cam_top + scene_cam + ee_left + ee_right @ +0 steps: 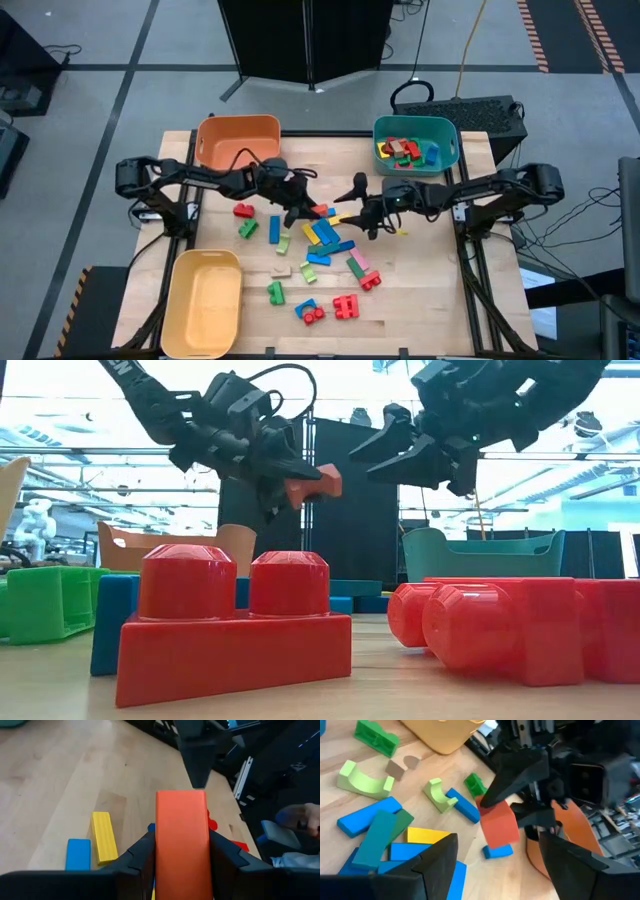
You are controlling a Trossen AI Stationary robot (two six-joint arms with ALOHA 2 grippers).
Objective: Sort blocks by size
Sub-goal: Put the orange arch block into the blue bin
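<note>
Left gripper (300,485): we see it raised above the middle of the bench (420,300), its jaws clamped on an orange-red block (181,845) that stands clear of the wood.
Right gripper (385,450): it faces the left one at the same height, just beside the held block, and we see its jaws standing apart with nothing between them.
Loose blocks (322,238): we count a scatter of blue, yellow, green and pink pieces on the bench under both grippers, with a green arch (437,794) and a yellow bar (103,836) among them.
Red studded bricks (232,620): they lie scattered on the bench, most towards the near edge and one at the left, close to the left gripper's arm.
Teal bin (416,143): at the far right corner, we see it already holding several red, green, yellow and blue blocks.
Orange bin (238,141): at the far left.
Yellow bin (203,301): at the near left corner.
</note>
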